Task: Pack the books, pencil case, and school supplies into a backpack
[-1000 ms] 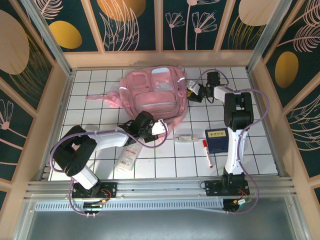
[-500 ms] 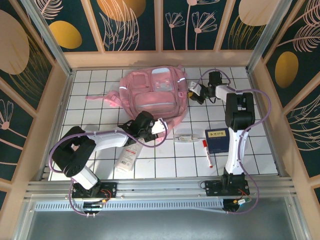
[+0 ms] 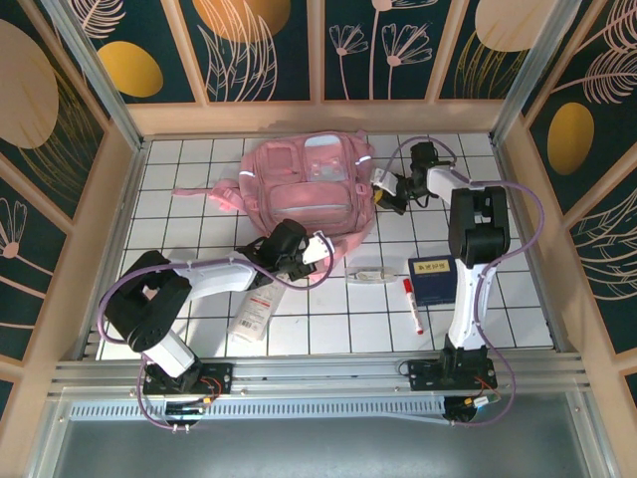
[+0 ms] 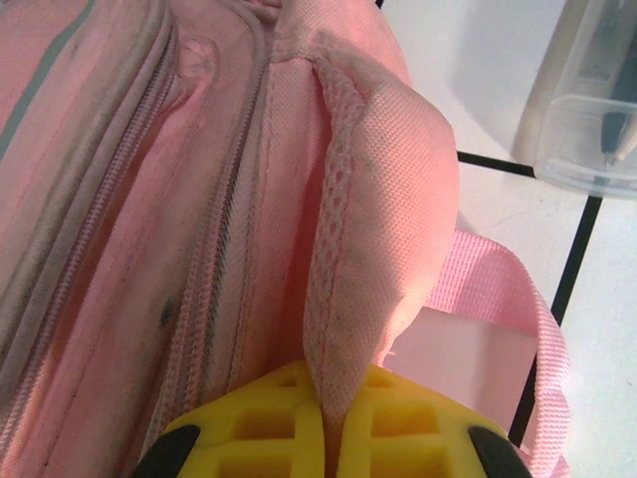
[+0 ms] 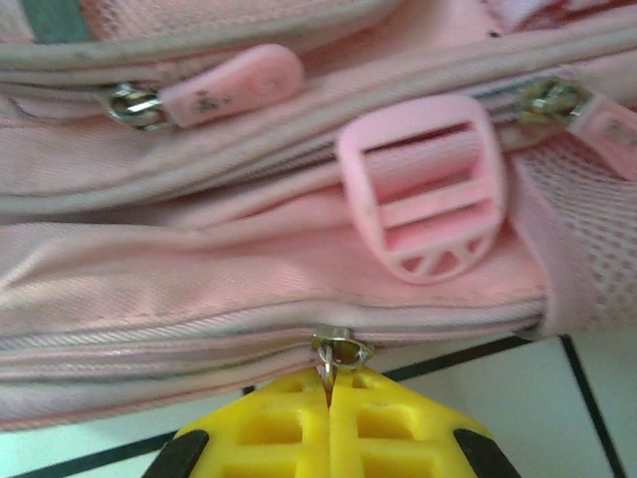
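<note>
Pinching the metal zipper pull (image 5: 338,354), the right gripper (image 5: 330,383) sat shut at the right edge of the backpack (image 3: 309,184), far centre of the table (image 3: 518,319). The zipper track (image 5: 149,341) ran sideways across its fingers. The left gripper (image 4: 333,398) was clamped on the near corner's mesh flap (image 4: 338,249).

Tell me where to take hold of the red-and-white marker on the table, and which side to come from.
Grip the marker on the near half of its white barrel, coming straight down and closing across it. It lies flat on the table, running roughly near to far. Its far end lies close beside the navy book; the near half has room on both sides.
</note>
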### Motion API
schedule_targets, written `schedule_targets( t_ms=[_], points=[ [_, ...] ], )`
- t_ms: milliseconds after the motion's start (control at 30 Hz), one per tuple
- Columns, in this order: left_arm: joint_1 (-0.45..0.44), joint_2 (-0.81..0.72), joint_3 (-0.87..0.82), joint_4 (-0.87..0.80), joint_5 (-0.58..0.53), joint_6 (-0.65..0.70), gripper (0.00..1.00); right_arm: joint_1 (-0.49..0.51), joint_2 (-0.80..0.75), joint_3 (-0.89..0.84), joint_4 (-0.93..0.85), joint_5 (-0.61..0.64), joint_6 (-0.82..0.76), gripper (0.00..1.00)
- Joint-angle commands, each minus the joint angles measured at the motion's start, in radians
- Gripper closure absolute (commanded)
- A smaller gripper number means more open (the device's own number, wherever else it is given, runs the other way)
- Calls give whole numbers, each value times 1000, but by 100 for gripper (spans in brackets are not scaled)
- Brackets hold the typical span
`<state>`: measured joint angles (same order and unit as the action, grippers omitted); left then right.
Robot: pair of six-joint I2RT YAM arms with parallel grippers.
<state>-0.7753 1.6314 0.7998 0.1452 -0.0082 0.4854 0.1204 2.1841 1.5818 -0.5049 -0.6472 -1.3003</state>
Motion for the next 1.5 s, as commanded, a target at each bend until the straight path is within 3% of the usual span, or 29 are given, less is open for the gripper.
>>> schedule_targets(
  t_ms=[0, 700, 1200, 1267, 1367, 1467],
  points=[
    [3, 9, 51, 74, 17, -43, 100, 26, -75, -38, -142, 24, 15, 100],
    [3, 23, 30, 216, 26, -150, 100, 122, -349, -292, -255, 145, 114, 100],
    [3, -55, -57, 348, 88, -176, 100, 156, -439, -262, -395, -133, 336, 100],
    [3, -66, -67, 369, 83, -183, 100, 178, -450, -266, -396, -88, 386, 100],
    [2, -87, -78, 403, 80, -177, 100, 213, -485, -300, -345, 86, 497, 100],
    [2, -103, -79, 418, 75, -171, 100, 189, -523, -331, -253, 97, 638, 100]
  ],
)
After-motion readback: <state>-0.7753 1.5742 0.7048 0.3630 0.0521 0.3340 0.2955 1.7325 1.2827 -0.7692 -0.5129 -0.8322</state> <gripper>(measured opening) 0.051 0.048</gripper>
